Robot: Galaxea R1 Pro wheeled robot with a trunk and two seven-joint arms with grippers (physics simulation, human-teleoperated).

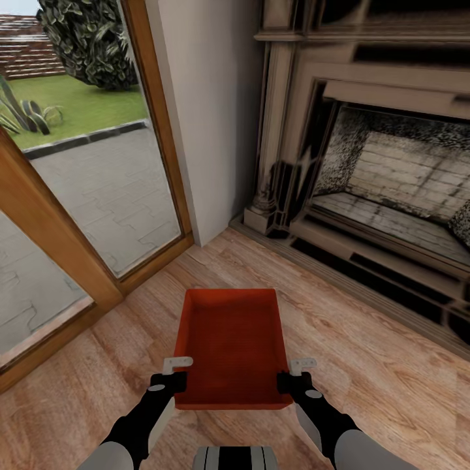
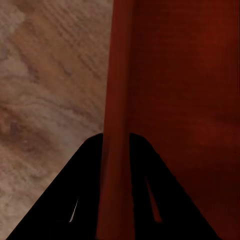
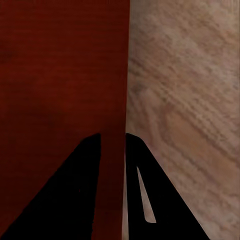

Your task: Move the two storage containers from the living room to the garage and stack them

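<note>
Here, left gripper and right gripper each pinch a side wall of one storage container above the living-room wood floor; next, carriage to the garage.

So there's a big fireplace right in front of me, pale brick inside with a beige surround. Left of it is a plain white wall, then a wood-framed glass door showing paving, grass and a bush outside.
</note>
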